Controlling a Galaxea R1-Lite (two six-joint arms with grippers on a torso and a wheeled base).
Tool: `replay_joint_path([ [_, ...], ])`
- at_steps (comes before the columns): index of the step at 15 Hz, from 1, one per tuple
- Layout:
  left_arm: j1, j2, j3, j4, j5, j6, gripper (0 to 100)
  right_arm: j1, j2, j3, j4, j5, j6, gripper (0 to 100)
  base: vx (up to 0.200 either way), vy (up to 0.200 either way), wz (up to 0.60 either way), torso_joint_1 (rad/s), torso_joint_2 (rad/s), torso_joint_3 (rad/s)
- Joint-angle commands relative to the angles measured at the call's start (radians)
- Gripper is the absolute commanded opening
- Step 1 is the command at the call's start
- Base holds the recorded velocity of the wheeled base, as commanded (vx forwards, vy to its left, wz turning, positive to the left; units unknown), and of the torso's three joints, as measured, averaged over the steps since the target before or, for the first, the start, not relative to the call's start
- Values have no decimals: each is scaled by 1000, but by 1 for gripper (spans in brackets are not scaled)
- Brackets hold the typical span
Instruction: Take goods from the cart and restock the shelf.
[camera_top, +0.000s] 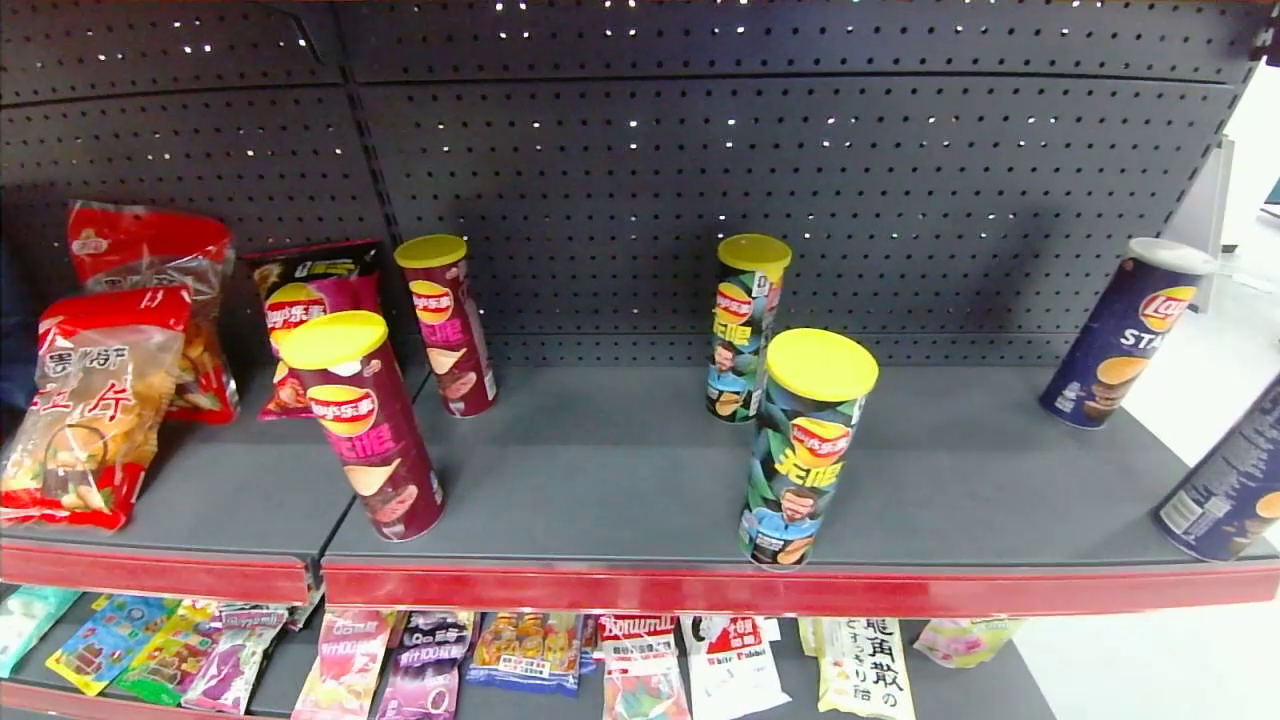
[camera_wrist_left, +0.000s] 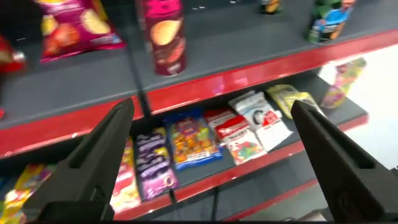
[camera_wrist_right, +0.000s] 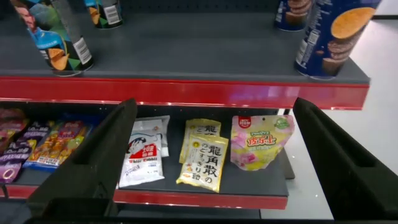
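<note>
Where the dark pegboard wall (camera_top: 800, 200) rises at the back, the grey shelf (camera_top: 620, 480) with its red front edge runs from side to side, and a lower shelf (camera_top: 960, 690) sits beneath it. At the shelf's left end two red snack bags (camera_top: 90, 400) lean one before the other, the nearer one reaching the front edge. A purple chip bag (camera_top: 310, 300) is propped against the wall just beside them.

A maroon can (camera_top: 365, 430) stands upright near the front edge, before the purple chip bag and partly hiding it. A second maroon can (camera_top: 447, 325) stands at the back, close to the wall. Toward the middle a green can (camera_top: 805, 450) stands right at the front edge, and a second green can (camera_top: 745, 325) stands behind it near the wall, close by. At the right end a navy can (camera_top: 1120, 335) stands at the back and a second navy can (camera_top: 1225, 490) at the right front corner. Candy packets (camera_top: 530, 650) lie in a row along the lower shelf.

The left pincer (camera_wrist_left: 211, 104) hangs before the shelf's red edge, below the front maroon can, its fingers spread wide with nothing between them. The right pincer (camera_wrist_right: 214, 102) hangs before the lower shelf, between the front green can and the corner navy can, likewise spread wide, holding and touching nothing.
</note>
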Motion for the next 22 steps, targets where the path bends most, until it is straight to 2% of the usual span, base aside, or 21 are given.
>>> replay_joint_path([
  [1, 0, 2, -2, 0, 27, -1, 100, 1, 0, 0, 0, 1, -1, 100, 0, 0, 0, 0, 0, 0],
  [4, 0, 0, 30, -5, 96, -2, 100, 1, 0, 2, 0, 1, 1, 100, 0, 0, 0, 0, 0, 0],
  [5, 0, 0, 33, -5, 102, -2, 100, 1, 0, 0, 0, 1, 1, 100, 0, 0, 0, 0, 0, 0],
  [6, 25, -17, 47, -3, 194, -24, 100, 1, 0, 0, 0, 1, 4, 100, 0, 0, 0, 0, 0, 0],
  [7, 75, -3, 40, -2, 211, -53, 100, 1, 0, 2, 0, 1, 5, 100, 0, 0, 0, 0, 0, 0],
  [9, 215, 45, 32, 4, 211, -74, 100, 1, 0, 0, 0, 1, 1, 100, 0, 0, 0, 0, 0, 0],
  [10, 258, 25, 60, 6, 213, -80, 100, 1, 0, 0, 0, 1, 2, 100, 0, 0, 0, 0, 0, 0],
  [11, 267, 2, 99, -2, 245, -82, 100, 1, 0, 2, 0, 1, 2, 100, 0, 0, 0, 0, 0, 0],
  [12, 267, 5, 119, -22, 329, -83, 100, 1, 0, 0, 0, 1, 4, 100, 0, 0, 0, 0, 0, 0],
  [13, 267, 5, 138, -58, 360, -86, 100, 1, 0, 0, 0, 1, 4, 100, 0, 0, 0, 0, 0, 0],
  [14, 267, 6, 165, -120, 289, -94, 100, 1, 0, 0, 0, 1, 4, 100, 0, 0, 0, 0, 0, 0],
  [16, 267, 5, 228, -261, -5, -88, 100, 1, 0, 0, 0, 1, 4, 100, 0, 0, 0, 0, 0, 0],
  [17, 267, 5, 225, -215, -47, -51, 100, 1, 0, 0, 0, 1, 4, 100, 0, 0, 0, 0, 0, 0],
  [18, 265, 5, 225, -204, -48, -36, 100, 1, 0, 0, 0, 1, 4, 100, 0, 0, 0, 0, 0, 0],
  [19, 265, 5, 225, -201, -54, -27, 100, 1, 0, 0, 0, 1, 4, 100, 0, 0, 0, 0, 0, 0],
  [20, 265, 5, 225, -203, -50, -36, 100, 1, 0, 0, 0, 1, 4, 100, 0, 0, 0, 0, 0, 0],
  [22, 265, 5, 225, -201, -47, -31, 100, 1, 0, 0, 0, 1, 4, 100, 0, 0, 0, 0, 0, 0],
])
